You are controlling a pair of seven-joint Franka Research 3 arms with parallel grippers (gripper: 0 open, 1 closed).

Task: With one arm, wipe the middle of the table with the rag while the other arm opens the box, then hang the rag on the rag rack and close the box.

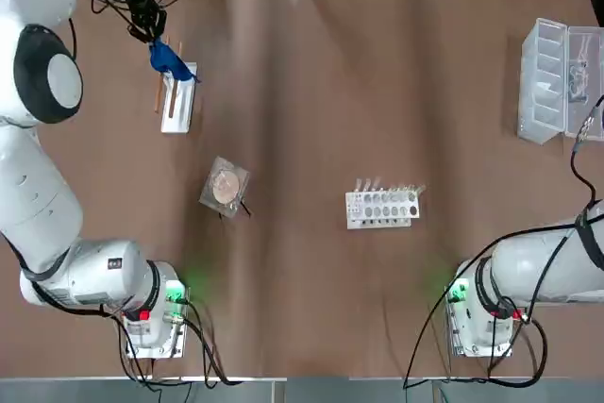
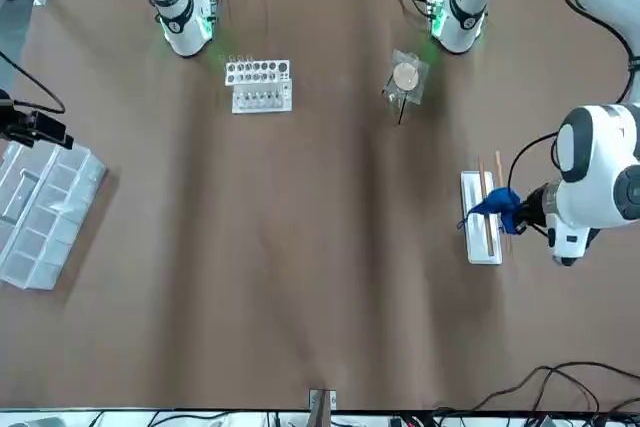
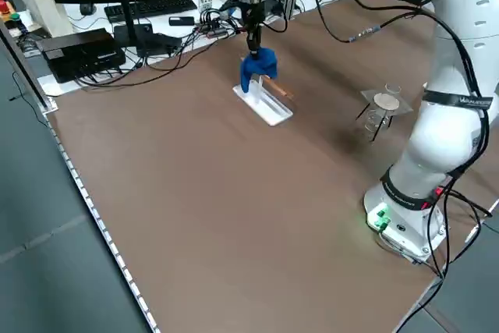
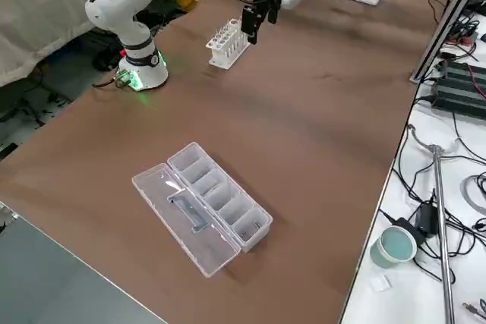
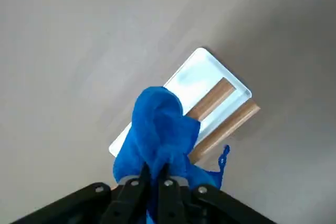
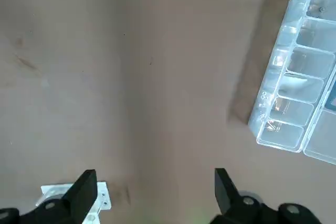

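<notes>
The box (image 6: pixel 295 80) lies open on the table (image 6: pixel 173 93), its divided compartments facing up, its lid (image 6: pixel 323 135) folded out alongside. The gripper (image 6: pixel 153 195) stands wide open above the table. Part of the rack (image 6: pixel 98 201) shows behind one finger.

Top cam looks straight down; front cam faces robot w/ same table; wrist cams sit closer in.

One box (image 4: pixel 220 199) with its lid open, one blue rag (image 5: pixel 157 129), one rag rack (image 3: pixel 263 104) with two wooden rods (image 5: pixel 223 132), one tube rack (image 1: pixel 382 208), one round disc (image 1: pixel 226 187), two robot arms (image 1: pixel 57 186), one table (image 1: pixel 302 299).
</notes>
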